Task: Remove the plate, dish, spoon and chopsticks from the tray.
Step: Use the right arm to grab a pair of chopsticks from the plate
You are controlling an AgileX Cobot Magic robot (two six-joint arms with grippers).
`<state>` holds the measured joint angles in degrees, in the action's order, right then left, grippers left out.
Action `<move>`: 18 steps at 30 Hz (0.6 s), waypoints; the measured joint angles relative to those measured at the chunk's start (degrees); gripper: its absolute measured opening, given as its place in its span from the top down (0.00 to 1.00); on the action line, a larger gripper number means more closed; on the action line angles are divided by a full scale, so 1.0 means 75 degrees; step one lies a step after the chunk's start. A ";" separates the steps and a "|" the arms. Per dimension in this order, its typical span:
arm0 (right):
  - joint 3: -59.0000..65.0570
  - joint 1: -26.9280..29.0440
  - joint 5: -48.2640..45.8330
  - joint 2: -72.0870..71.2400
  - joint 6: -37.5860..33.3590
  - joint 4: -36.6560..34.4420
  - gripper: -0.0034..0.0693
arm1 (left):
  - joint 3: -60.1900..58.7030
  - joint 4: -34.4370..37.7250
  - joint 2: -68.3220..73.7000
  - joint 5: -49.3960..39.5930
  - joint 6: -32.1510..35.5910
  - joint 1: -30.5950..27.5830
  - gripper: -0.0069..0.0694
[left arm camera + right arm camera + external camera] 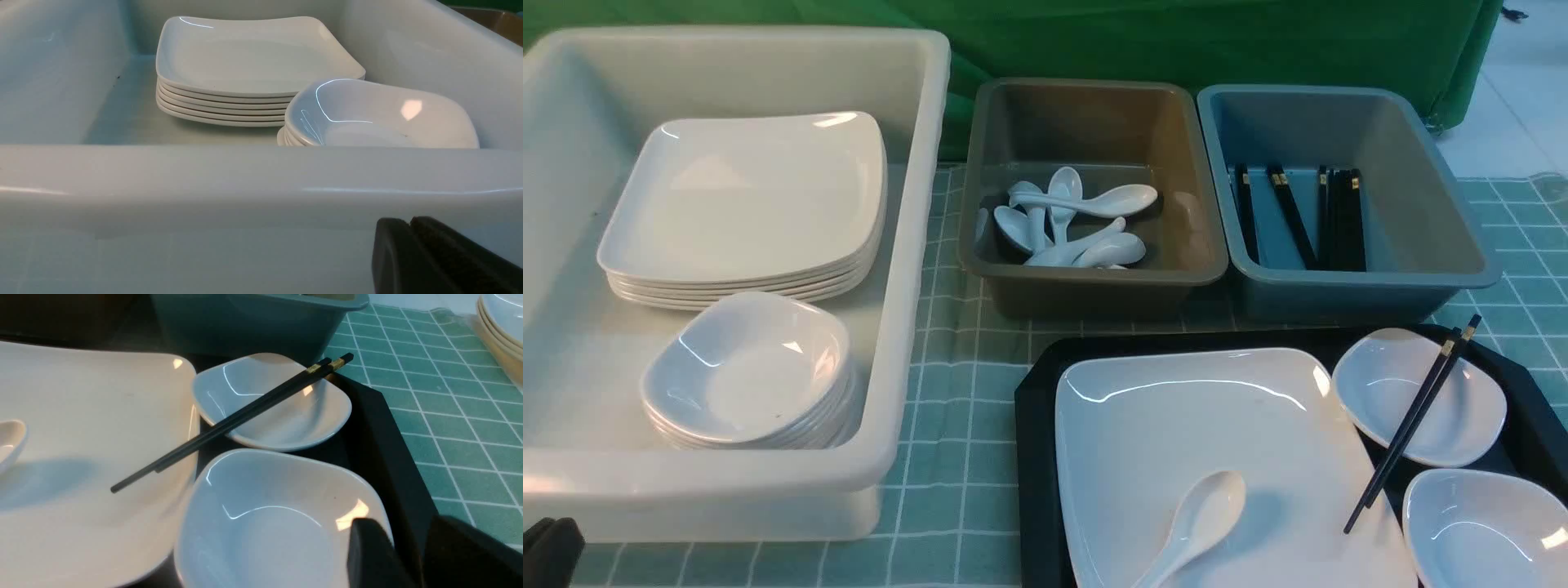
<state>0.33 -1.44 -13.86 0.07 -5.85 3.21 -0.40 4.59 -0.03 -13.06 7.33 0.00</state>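
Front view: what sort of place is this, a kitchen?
Likely a staged dish-return station, not a real kitchen: a white tub holds stacked plates, a brown bin spoons, a blue bin black chopsticks, and a green backdrop hangs behind the checked tablecloth.

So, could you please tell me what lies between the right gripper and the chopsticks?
The nearer small white dish, sitting on the tray, lies between the right gripper and the chopsticks; the right wrist view shows it.

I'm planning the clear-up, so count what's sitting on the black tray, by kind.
Plate: 1
Small dishes: 2
Spoon: 1
Chopsticks: 2
Total: 6
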 joint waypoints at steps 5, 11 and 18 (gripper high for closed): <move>0.0000 0.0000 0.0000 0.0000 0.0000 0.0000 0.62 | 0.0000 0.0000 0.0000 0.0000 -0.0008 0.0000 0.89; 0.0000 0.0000 0.0000 0.0000 0.0000 0.0000 0.62 | 0.0000 -0.0009 0.0000 0.0000 -0.0008 0.0000 0.89; 0.0000 0.0000 0.0000 0.0000 0.0000 0.0000 0.62 | 0.0000 -0.0190 0.0000 0.0675 0.0042 0.0000 0.89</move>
<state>0.33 -1.44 -13.86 0.07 -5.85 3.21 -0.40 3.16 -0.03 -7.99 7.64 0.00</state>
